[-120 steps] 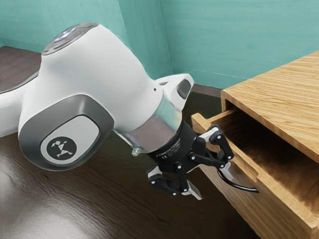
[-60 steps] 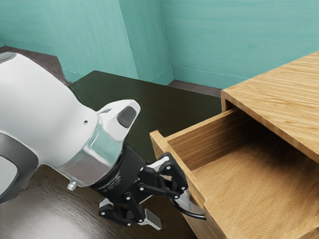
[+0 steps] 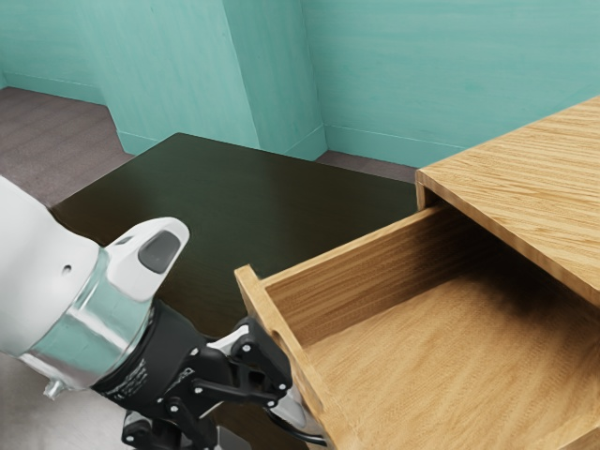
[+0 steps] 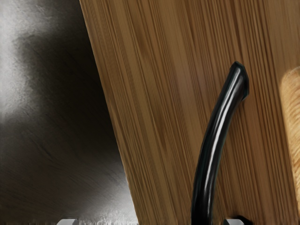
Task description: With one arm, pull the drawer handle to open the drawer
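Spread round the curved black handle (image 4: 216,140), the black two-finger gripper (image 3: 265,427) has drawn the wooden drawer (image 3: 255,292) farther out over the dark tabletop (image 3: 225,202).

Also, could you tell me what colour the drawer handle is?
The drawer handle is glossy black, clearest in the wrist view.

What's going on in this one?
A Franka arm is working a wooden drawer. Its gripper sits at the drawer front with the fingers apart, and the curved black handle lies between them. The drawer stands far out of the wooden cabinet, over the dark table, with its inside floor in plain view. The opening looks largely done.
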